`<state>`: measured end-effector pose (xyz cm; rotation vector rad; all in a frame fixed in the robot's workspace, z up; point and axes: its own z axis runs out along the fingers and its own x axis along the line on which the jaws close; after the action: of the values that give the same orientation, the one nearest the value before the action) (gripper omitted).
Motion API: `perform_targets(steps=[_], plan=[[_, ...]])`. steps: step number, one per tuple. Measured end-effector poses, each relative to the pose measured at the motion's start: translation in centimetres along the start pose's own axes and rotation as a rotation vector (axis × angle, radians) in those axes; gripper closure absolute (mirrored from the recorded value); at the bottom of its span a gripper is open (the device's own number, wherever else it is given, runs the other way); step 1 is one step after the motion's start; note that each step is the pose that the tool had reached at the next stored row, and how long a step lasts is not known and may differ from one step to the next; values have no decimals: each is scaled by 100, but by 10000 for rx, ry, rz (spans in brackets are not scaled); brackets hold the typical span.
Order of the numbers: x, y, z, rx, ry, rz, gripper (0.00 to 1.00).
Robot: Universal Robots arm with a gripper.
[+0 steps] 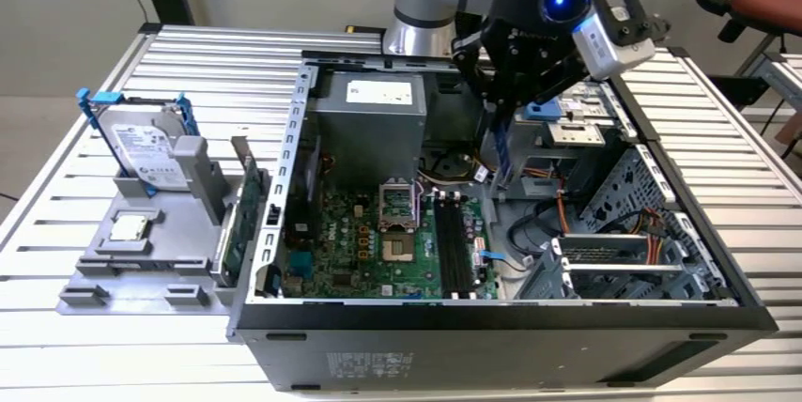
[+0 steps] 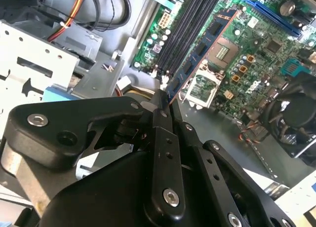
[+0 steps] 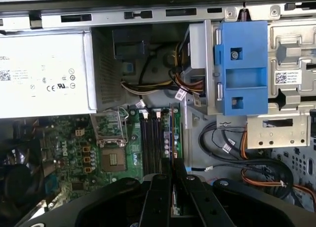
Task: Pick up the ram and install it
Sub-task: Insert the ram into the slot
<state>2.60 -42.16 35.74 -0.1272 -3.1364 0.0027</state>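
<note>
A: Ram (image 2: 200,52) is seen clamped by one end between the claw's (image 2: 165,99) fingers (image 2: 159,116) in the second wrist view, its long edge running out over the board (image 2: 256,49).

B: Is it seated?

A: That cannot be told. In the first wrist view the ram (image 3: 174,133) is shown standing on edge along the outer side of the black slots (image 3: 150,138), with the claw (image 3: 174,171) closed on its near end. Whether it is touching a slot is not shown.

B: And from outside?

A: In the exterior view the claw (image 1: 501,115) is held over the open case (image 1: 501,317), near the power supply (image 1: 370,120). The ram (image 1: 501,153) is glimpsed as a thin blue strip hanging below the fingers, above the slots (image 1: 454,247).

B: Anything beside the case?

A: A grey stand (image 1: 138,270) is set on the table (image 1: 75,346) at the exterior view's left. A drive (image 1: 145,148) in a blue frame and a green card (image 1: 248,209) are held upright in it.
</note>
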Motion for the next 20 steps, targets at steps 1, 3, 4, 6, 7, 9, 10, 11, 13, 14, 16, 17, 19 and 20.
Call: perform_targets(steps=[1,3,4,6,7,9,10,11,13,14,16,17,19,20], plan=[[0,0,19,-1,0,0,100],[0,-2,55,1,0,-2,100],[0,-3,73,1,0,-8,100],[-1,-6,109,0,0,-19,100],[-2,-13,129,0,0,-23,100],[-4,-27,164,0,0,-25,100],[-4,-34,182,1,0,-25,100],[-6,-42,200,1,0,-26,100],[-8,-60,238,0,0,-27,100],[-9,-68,256,0,0,-28,100],[-12,-93,291,1,0,-29,100],[-13,-104,310,0,0,-29,100],[-14,-121,343,4,-1,-29,100],[-14,-124,354,21,-2,-28,100]])
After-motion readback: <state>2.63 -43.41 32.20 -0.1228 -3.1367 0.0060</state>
